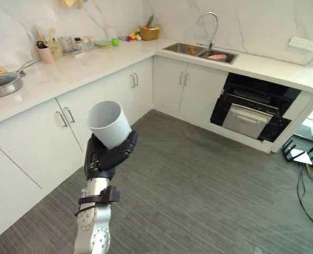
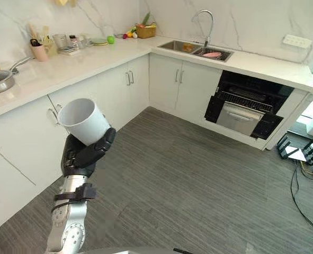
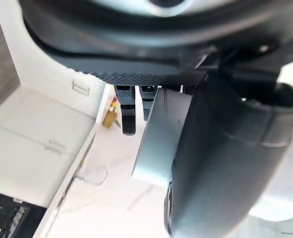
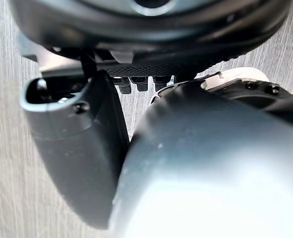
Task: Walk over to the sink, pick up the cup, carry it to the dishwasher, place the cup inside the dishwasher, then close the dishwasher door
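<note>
My left hand (image 1: 106, 156) is raised in front of me and shut on a white cup (image 1: 107, 123), which tilts with its open mouth up and to the left. In the left wrist view the fingers (image 3: 129, 114) and the thumb (image 3: 225, 158) wrap the cup (image 3: 161, 134). The dishwasher (image 1: 251, 108) stands open under the counter at the far right, dark inside, with a rack and a silver front panel showing. The sink (image 1: 198, 51) with its tall tap is in the far corner counter, left of the dishwasher. My right hand (image 4: 72, 148) hangs over the grey floor, fingers relaxed.
White cabinets run along the left and the far wall. A pan (image 1: 0, 83), a pink cup (image 1: 46, 54), a green apple (image 1: 115, 41) and a fruit basket (image 1: 149, 33) sit on the counter. Black racks and cables (image 1: 304, 153) lie on the floor at right.
</note>
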You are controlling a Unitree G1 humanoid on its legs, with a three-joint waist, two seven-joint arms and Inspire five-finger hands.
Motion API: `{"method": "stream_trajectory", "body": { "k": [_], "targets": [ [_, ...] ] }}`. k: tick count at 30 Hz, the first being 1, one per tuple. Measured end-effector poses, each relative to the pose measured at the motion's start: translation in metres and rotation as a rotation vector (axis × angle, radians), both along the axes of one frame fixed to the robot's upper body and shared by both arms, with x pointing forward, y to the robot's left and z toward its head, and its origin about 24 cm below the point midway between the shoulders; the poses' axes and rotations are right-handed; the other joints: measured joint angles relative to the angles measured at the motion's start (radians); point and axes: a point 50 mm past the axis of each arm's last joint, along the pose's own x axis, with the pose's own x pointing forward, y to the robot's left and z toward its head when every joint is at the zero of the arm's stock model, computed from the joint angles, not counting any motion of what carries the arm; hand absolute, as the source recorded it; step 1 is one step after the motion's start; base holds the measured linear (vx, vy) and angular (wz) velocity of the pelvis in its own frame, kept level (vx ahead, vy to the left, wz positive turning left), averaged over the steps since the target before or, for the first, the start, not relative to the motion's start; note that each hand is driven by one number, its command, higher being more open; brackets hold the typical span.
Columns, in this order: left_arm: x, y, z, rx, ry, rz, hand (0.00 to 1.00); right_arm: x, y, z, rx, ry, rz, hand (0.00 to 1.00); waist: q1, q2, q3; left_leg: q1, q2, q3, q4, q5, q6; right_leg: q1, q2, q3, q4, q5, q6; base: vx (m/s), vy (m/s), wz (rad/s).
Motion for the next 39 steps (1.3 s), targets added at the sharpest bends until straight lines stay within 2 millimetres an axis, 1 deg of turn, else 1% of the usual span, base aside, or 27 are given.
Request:
{"method": "stream_trajectory", "body": {
  "k": [3,5,6,8,9,10,11,12,13,16,18,19,22,24,25,26,27,28,29,30,31,32,33,34,35,37,39],
  "targets": [
    [0.0,-0.001,0.0,-0.006,0.0,0.0,0.0,0.001,-0.003,0.0,-0.006,-0.003,0.003,1.0,0.004,0.004,0.01,-0.002,-0.015,-0.038,0.0,0.009,0.006,0.001,-0.015,-0.028,0.036,-0.02,0.006,-0.07,0.0,0.32],
    [0.0,-0.005,0.002,-0.03,-0.019,-0.003,0.0,0.003,-0.005,0.0,-0.014,-0.018,-0.016,1.0,0.003,-0.001,0.021,-0.002,-0.029,-0.063,0.002,0.004,0.005,-0.033,-0.049,-0.049,0.148,-0.085,0.013,-0.07,0.04,0.46],
    [0.0,-0.006,0.004,-0.032,-0.031,-0.011,0.0,0.005,-0.007,0.001,-0.019,-0.029,-0.031,1.0,0.005,-0.013,0.029,-0.001,-0.049,-0.075,0.006,-0.001,0.013,-0.06,-0.084,-0.058,0.227,-0.138,0.013,-0.05,0.067,0.41],
    [0.0,-0.006,0.006,-0.024,-0.043,-0.024,0.0,0.007,-0.009,0.001,-0.031,-0.037,-0.031,1.0,0.007,-0.029,0.043,0.0,-0.081,-0.098,0.025,-0.014,0.028,-0.066,-0.131,-0.077,0.283,-0.171,0.013,0.0,0.089,0.36],
    [0.0,-0.007,0.007,-0.025,-0.048,-0.028,0.0,0.009,-0.013,0.002,-0.042,-0.041,-0.038,1.0,0.009,-0.023,0.054,0.004,-0.09,-0.106,0.031,-0.023,0.038,-0.073,-0.151,-0.078,0.326,-0.194,-0.02,0.01,0.1,0.21],
    [-0.001,-0.007,0.009,-0.026,-0.06,-0.03,0.0,0.014,-0.018,0.003,-0.064,-0.074,-0.065,1.0,0.009,-0.017,0.074,0.014,-0.103,-0.111,0.032,-0.034,0.063,-0.131,-0.18,-0.036,0.495,-0.193,-0.072,-0.01,0.088,0.12],
    [-0.001,-0.007,0.009,-0.023,-0.06,-0.03,0.0,0.017,-0.018,0.003,-0.071,-0.091,-0.069,1.0,0.005,-0.021,0.082,0.017,-0.102,-0.113,0.04,-0.038,0.071,-0.167,-0.186,-0.001,0.566,-0.17,-0.079,0.03,0.088,0.19],
    [-0.001,-0.007,0.009,-0.017,-0.057,-0.035,0.0,0.022,-0.016,0.004,-0.07,-0.116,-0.075,1.0,-0.006,-0.006,0.093,0.03,-0.087,-0.126,0.058,-0.05,0.078,-0.215,-0.173,0.053,0.654,-0.163,-0.082,0.08,0.05,0.22],
    [-0.001,-0.007,0.009,-0.01,-0.056,-0.037,0.0,0.023,-0.012,0.003,-0.056,-0.123,-0.076,1.0,-0.014,-0.008,0.092,0.031,-0.072,-0.132,0.07,-0.063,0.075,-0.228,-0.14,0.07,0.648,-0.192,-0.062,0.13,0.031,0.23],
    [0.001,-0.007,0.009,-0.007,-0.057,-0.044,0.0,0.027,0.001,0.002,-0.018,-0.143,-0.092,1.0,-0.022,-0.007,0.093,0.038,-0.047,-0.13,0.078,-0.094,0.068,-0.285,-0.055,0.088,0.485,-0.205,-0.053,0.13,-0.016,-0.03],
    [0.002,-0.008,0.009,-0.008,-0.047,-0.052,0.0,0.032,-0.002,0.004,-0.008,-0.168,-0.102,1.0,-0.021,0.007,0.112,0.065,-0.024,-0.103,0.095,-0.127,0.061,-0.331,-0.015,0.097,0.422,-0.178,-0.041,0.25,-0.09,-0.38],
    [0.004,-0.011,0.009,-0.01,-0.042,-0.071,0.0,0.039,-0.004,0.008,0.002,-0.207,-0.097,1.0,-0.023,0.02,0.136,0.081,0.015,-0.086,0.148,-0.182,0.045,-0.371,0.029,0.117,0.389,-0.138,-0.037,0.25,-0.101,-0.4],
    [0.008,-0.025,0.011,-0.006,-0.048,-0.15,0.0,0.042,-0.002,0.01,0.009,-0.231,-0.096,1.0,-0.041,0.017,0.142,0.1,0.061,-0.089,0.245,-0.293,-0.002,-0.42,0.05,0.165,0.348,-0.09,-0.025,0.31,-0.156,-0.02],
    [0.008,-0.035,0.012,-0.013,-0.059,-0.202,0.0,0.038,-0.002,0.01,0.008,-0.229,-0.114,1.0,-0.042,0.01,0.132,0.152,0.061,-0.09,0.266,-0.363,-0.033,-0.412,0.018,0.174,0.385,-0.068,-0.027,0.52,-0.262,0.1],
    [0.007,-0.042,0.012,-0.031,-0.067,-0.229,0.0,0.036,-0.008,0.011,0.001,-0.23,-0.135,1.0,-0.048,0.027,0.123,0.186,0.09,-0.093,0.258,-0.398,-0.029,-0.424,0.024,0.149,0.466,-0.039,-0.018,0.69,-0.328,0.2],
    [0.007,-0.045,0.012,-0.038,-0.07,-0.243,0.0,0.036,-0.009,0.012,0.0,-0.238,-0.138,1.0,-0.053,0.051,0.112,0.198,0.109,-0.095,0.247,-0.408,-0.017,-0.431,0.04,0.132,0.498,-0.057,-0.047,0.72,-0.317,0.21],
    [0.008,-0.053,0.014,-0.062,-0.085,-0.27,0.0,0.04,-0.016,0.015,-0.025,-0.245,-0.124,1.0,-0.054,0.09,0.09,0.194,0.135,-0.108,0.292,-0.389,-0.009,-0.436,0.069,0.112,0.531,-0.113,-0.069,0.7,-0.318,0.06],
    [0.008,-0.059,0.016,-0.088,-0.096,-0.28,0.0,0.043,-0.017,0.015,-0.05,-0.229,-0.125,1.0,-0.053,0.098,0.086,0.151,0.156,-0.115,0.417,-0.359,-0.003,-0.412,0.093,0.104,0.526,-0.146,-0.087,0.59,-0.271,-0.02],
    [0.008,-0.061,0.016,-0.097,-0.101,-0.285,0.0,0.043,-0.017,0.015,-0.052,-0.221,-0.128,1.0,-0.053,0.099,0.085,0.131,0.165,-0.125,0.485,-0.333,-0.016,-0.391,0.1,0.1,0.521,-0.159,-0.091,0.57,-0.267,0.0],
    [0.008,-0.064,0.017,-0.112,-0.108,-0.292,0.0,0.039,-0.016,0.015,-0.059,-0.207,-0.133,1.0,-0.053,0.098,0.086,0.081,0.17,-0.162,0.642,-0.269,-0.055,-0.345,0.11,0.091,0.511,-0.184,-0.104,0.58,-0.225,0.1],
    [0.008,-0.068,0.017,-0.125,-0.111,-0.301,0.0,0.036,-0.016,0.016,-0.077,-0.198,-0.131,1.0,-0.048,0.098,0.086,0.01,0.179,-0.177,0.816,-0.155,-0.103,-0.295,0.125,0.09,0.495,-0.214,-0.122,0.58,-0.195,0.11],
    [0.008,-0.069,0.018,-0.129,-0.114,-0.305,0.0,0.035,-0.017,0.016,-0.088,-0.196,-0.123,1.0,-0.046,0.099,0.086,-0.029,0.191,-0.172,0.904,-0.092,-0.112,-0.27,0.134,0.091,0.482,-0.231,-0.136,0.56,-0.123,0.03],
    [0.007,-0.07,0.017,-0.136,-0.116,-0.302,0.0,0.035,-0.017,0.017,-0.106,-0.191,-0.111,1.0,-0.039,0.103,0.089,-0.112,0.211,-0.147,1.083,-0.095,-0.093,-0.212,0.152,0.097,0.445,-0.247,-0.155,0.42,-0.064,-0.04],
    [0.006,-0.069,0.017,-0.137,-0.113,-0.299,0.0,0.036,-0.016,0.017,-0.115,-0.187,-0.102,1.0,-0.035,0.101,0.09,-0.15,0.217,-0.129,1.148,-0.108,-0.079,-0.178,0.158,0.1,0.417,-0.249,-0.158,0.51,-0.058,-0.17],
    [0.005,-0.066,0.015,-0.137,-0.107,-0.288,0.0,0.038,-0.014,0.017,-0.123,-0.193,-0.085,1.0,-0.022,0.095,0.093,-0.218,0.219,-0.088,1.205,-0.15,-0.041,-0.107,0.162,0.111,0.358,-0.245,-0.154,0.4,-0.045,-0.26],
    [0.005,-0.059,0.015,-0.127,-0.111,-0.263,0.0,0.048,-0.013,0.02,-0.119,-0.236,-0.096,1.0,0.009,0.093,0.094,-0.334,0.22,-0.03,1.134,-0.231,-0.005,-0.006,0.16,0.146,0.269,-0.237,-0.141,0.61,-0.026,-0.43],
    [0.005,-0.051,0.015,-0.11,-0.11,-0.237,0.0,0.062,-0.009,0.021,-0.113,-0.274,-0.086,1.0,0.022,0.081,0.099,-0.387,0.188,0.033,0.901,-0.267,0.012,0.067,0.133,0.175,0.208,-0.236,-0.14,0.58,0.061,-0.44]
  ]
}}
